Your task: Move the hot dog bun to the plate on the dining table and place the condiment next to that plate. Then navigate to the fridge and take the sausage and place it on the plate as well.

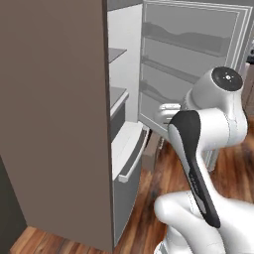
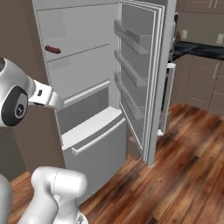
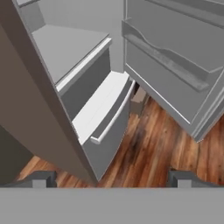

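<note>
The fridge (image 2: 83,65) stands open in front of me. A dark red sausage (image 2: 52,49) lies on an upper shelf inside, near the shelf's left end. My gripper (image 3: 113,179) is open, its fingertips (image 3: 43,178) far apart with nothing between them. It hovers in front of the fridge's lower part and looks down at the closed freezer drawer (image 3: 105,113), well below the sausage's shelf. My forearm (image 2: 43,96) reaches toward the fridge interior.
The fridge door (image 2: 140,74) is swung wide to the right, its empty door racks (image 3: 170,61) facing me. The fridge's brown side panel (image 1: 54,119) walls off the left. Wooden floor (image 2: 175,166) and kitchen cabinets (image 2: 201,83) lie to the right.
</note>
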